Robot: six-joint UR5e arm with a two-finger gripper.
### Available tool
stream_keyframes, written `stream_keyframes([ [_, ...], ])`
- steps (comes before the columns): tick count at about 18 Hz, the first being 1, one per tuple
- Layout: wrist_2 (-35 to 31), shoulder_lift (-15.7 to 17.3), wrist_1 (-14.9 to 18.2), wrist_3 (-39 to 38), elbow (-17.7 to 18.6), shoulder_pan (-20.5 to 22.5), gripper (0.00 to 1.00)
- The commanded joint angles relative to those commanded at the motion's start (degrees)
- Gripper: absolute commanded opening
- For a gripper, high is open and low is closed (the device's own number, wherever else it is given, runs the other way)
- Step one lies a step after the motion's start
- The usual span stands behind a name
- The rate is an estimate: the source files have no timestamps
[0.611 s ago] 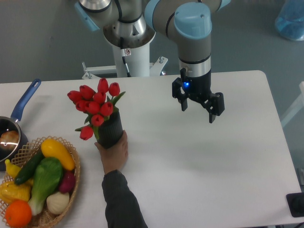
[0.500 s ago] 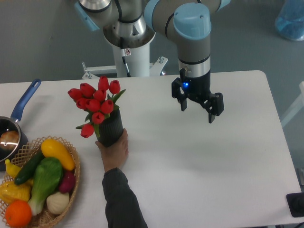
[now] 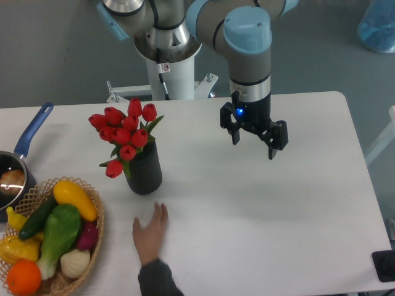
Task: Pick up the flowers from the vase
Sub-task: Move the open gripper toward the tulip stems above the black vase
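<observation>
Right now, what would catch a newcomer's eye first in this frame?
The red flowers stand out most, bunched in the dark ribbed vase left of centre on the white table. Next is the gripper, open and hanging well right of the vase. A person's hand is drawing back over the table just below the vase, apart from it.

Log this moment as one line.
gripper: open, empty, right of vase | flowers: in vase | person's hand: drawing back, off vase | pick: not started
</observation>
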State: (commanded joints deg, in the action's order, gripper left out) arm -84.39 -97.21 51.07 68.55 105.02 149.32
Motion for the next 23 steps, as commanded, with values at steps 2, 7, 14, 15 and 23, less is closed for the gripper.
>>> stream_keyframes([
  [2, 1.0, 0.6, -0.1, 0.5, 1.3, 0.4, 1.00],
  [7, 5.6, 2.1, -0.1, 2.3, 2.8, 0.6, 1.00],
  [14, 19.9, 2.5, 0.0, 4.3, 4.1, 0.3, 1.00],
  [15, 21.6, 2.5, 0.1, 5.1, 4.1, 0.1, 1.00],
  [23, 25.6, 6.3, 6.9, 16.3, 6.0, -0.3, 1.00],
])
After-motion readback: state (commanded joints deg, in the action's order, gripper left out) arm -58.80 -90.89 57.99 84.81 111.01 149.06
